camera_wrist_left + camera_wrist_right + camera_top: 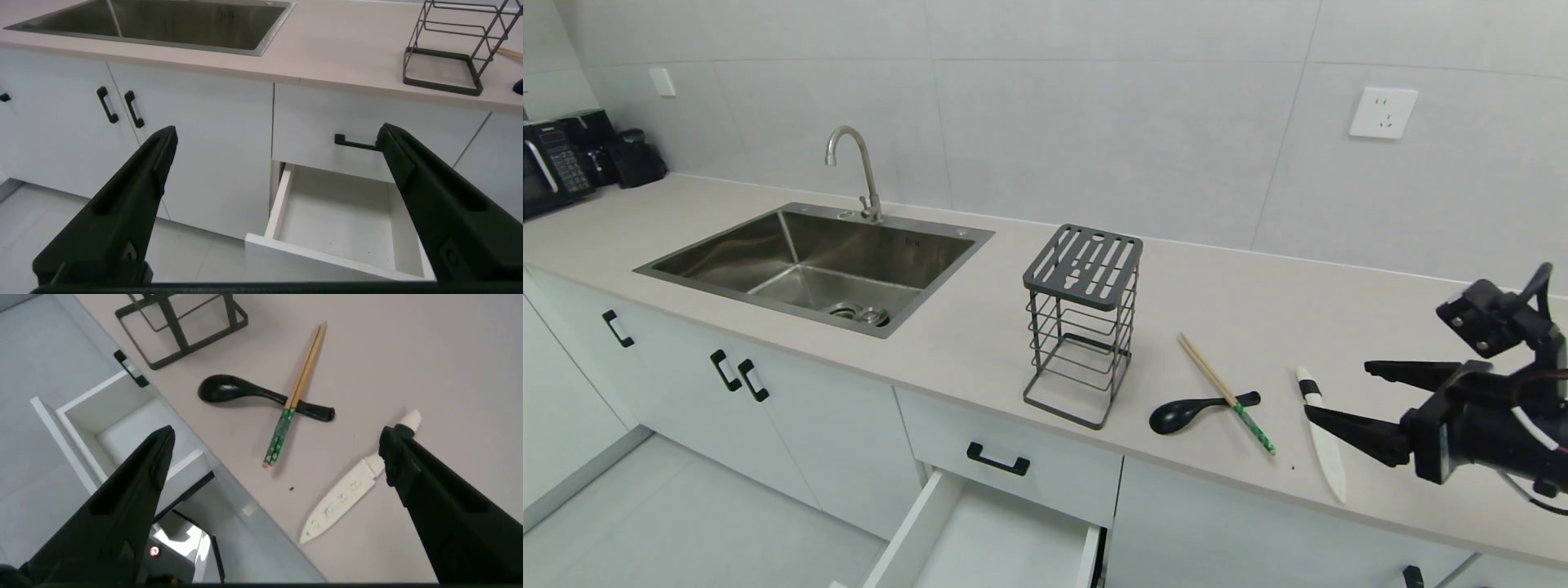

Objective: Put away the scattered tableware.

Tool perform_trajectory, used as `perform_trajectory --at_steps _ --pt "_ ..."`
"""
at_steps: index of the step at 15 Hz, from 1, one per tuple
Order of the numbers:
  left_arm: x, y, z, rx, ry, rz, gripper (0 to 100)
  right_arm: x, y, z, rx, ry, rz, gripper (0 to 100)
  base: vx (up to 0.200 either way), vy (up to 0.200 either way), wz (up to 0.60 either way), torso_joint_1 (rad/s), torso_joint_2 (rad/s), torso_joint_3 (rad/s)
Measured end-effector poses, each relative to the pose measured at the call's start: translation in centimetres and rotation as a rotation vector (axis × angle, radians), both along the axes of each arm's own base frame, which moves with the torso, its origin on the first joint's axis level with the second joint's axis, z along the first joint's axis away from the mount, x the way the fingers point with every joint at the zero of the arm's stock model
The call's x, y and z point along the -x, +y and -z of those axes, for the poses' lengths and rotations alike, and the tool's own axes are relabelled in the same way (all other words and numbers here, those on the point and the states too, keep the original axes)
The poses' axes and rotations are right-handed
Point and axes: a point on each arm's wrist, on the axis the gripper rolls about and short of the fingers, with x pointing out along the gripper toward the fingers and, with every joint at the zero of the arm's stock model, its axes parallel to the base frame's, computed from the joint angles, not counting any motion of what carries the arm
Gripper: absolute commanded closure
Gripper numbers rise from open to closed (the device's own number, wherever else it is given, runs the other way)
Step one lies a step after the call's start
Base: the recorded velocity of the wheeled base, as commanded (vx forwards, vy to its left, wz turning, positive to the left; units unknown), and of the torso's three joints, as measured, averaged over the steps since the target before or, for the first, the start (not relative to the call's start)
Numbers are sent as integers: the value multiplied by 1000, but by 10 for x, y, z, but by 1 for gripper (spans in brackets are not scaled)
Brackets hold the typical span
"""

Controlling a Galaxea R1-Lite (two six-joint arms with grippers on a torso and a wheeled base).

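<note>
On the counter lie a black spoon, a pair of chopsticks crossing its handle, and a white knife. My right gripper hovers open just to the right of the knife, above the counter's front part. A dark wire cutlery rack stands left of the utensils. My left gripper hangs open low in front of the cabinets, facing an open white drawer.
A steel sink with a tap is set into the counter at the left. Black appliances stand at the far left end. A wall socket is on the tiles. Cabinet doors with black handles run below.
</note>
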Motion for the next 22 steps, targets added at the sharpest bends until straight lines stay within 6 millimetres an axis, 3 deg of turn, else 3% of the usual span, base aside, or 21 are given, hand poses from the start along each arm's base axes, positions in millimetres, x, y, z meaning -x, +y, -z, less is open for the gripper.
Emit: perform_trajectory --at_steps 5,11,22 --pt "0 0 0 0 0 0 0 -17 20 1 -41 48 -19 0 0 0 0 0 0 0" --pt "0 0 0 0 0 -1 0 -46 46 33 -10 196 83 0 0 0 0 0 0 0" --pt "0 0 0 0 0 0 0 -78 55 91 84 288 188 0 0 0 0 0 0 0"
